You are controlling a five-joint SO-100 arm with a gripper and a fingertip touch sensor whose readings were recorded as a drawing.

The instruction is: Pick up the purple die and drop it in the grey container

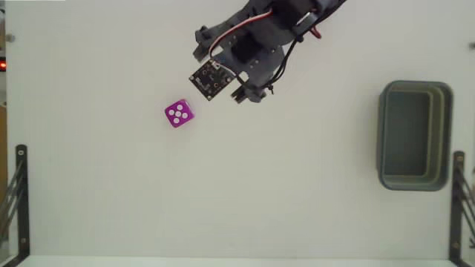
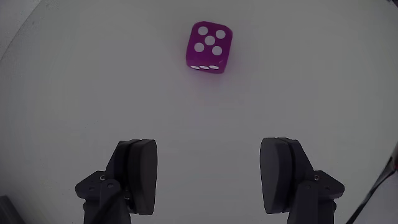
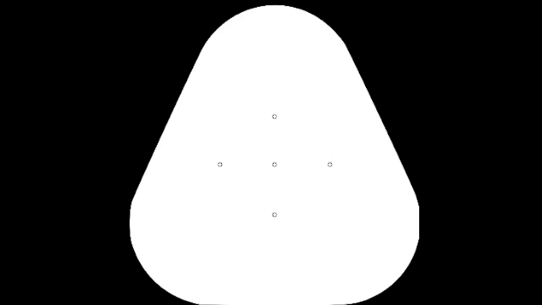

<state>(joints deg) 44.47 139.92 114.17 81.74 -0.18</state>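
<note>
The purple die (image 1: 178,113) lies on the white table, left of centre in the fixed view, with white pips on top. My gripper (image 1: 219,74) hovers up and to the right of it, apart from it. In the wrist view the die (image 2: 209,46) sits ahead of the gripper (image 2: 209,171), centred between the two dark fingers (image 2: 140,174), which stand wide open with nothing between them. The grey container (image 1: 415,135), a rounded rectangular tub, stands far off at the right edge and looks empty.
A small black square circuit board (image 1: 210,78) rides on the gripper. Black brackets stand at the lower left (image 1: 18,193) and lower right (image 1: 456,200) table edges. White table (image 1: 297,185) stretches between die and container.
</note>
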